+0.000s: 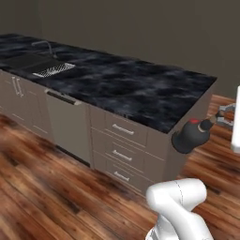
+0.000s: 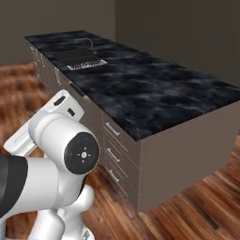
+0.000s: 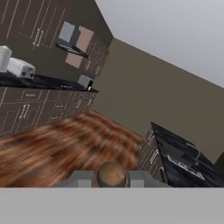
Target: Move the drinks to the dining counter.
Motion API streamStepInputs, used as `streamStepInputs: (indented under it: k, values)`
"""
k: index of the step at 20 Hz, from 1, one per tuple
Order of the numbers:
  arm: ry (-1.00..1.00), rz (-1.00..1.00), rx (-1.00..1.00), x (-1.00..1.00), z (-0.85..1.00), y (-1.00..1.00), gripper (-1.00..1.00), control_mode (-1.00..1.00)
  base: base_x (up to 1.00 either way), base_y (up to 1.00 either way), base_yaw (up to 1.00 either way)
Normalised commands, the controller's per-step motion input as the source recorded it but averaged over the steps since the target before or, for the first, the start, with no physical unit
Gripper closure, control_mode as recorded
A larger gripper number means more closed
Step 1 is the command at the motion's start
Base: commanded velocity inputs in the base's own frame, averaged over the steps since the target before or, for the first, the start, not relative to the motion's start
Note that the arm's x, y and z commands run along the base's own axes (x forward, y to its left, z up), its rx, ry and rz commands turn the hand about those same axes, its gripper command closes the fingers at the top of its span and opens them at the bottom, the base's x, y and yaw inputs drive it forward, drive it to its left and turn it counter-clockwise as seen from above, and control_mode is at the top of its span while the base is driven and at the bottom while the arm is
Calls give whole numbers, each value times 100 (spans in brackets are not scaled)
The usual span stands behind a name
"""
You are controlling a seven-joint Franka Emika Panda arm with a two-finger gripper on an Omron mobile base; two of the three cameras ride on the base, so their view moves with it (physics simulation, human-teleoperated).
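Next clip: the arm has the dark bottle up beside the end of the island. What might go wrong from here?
1. The gripper holds the dark bottle at its brown-tipped neck end, with the round body sticking out sideways. It may swing or slip in the grip.
2. In the left base view the bottle seems lower than the dining counter top, near its corner. Unless lifted first, it might hit the edge or side panel.

No readable text, label, brand, number or sign on anything here.
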Motion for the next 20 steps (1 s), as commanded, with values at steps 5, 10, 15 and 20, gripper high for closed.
streamStepInputs:
  k: [5, 10, 15, 20]
  values:
    - [0, 0, 0, 0, 0, 0, 100, 100, -4, -64, 25]
    - [0, 0, 0, 0, 0, 0, 100, 100, 0, -84, 27]
    - [0, 0, 0, 0, 0, 0, 100, 100, 1, -83, 34]
    - [0, 0, 0, 0, 0, 0, 100, 100, 0, -77, 36]
